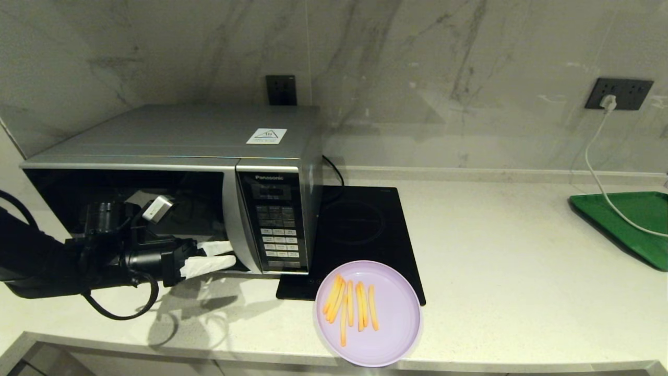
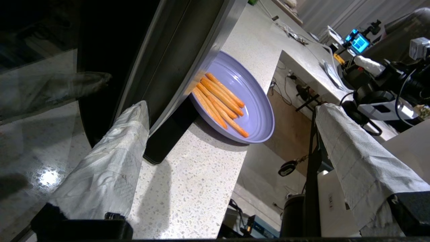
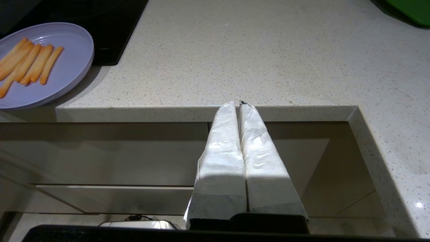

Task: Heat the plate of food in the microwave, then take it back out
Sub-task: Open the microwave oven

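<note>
Plate with fries rests near surface edge, awaiting loading. Microwave door shut; left claw, fingers apart, at door's right edge, likely to pull. Right claw parked, fingers together.

A pale speckled stone countertop runs beneath a marble wall. On its far left stands a large silver-grey microwave with a dark glass door. Just right of it lies a flat black induction cooktop. A round lilac plastic plate of orange fries sits at the near edge, overlapping the cooktop's near corner. A green rectangular tray lies far right.
</note>
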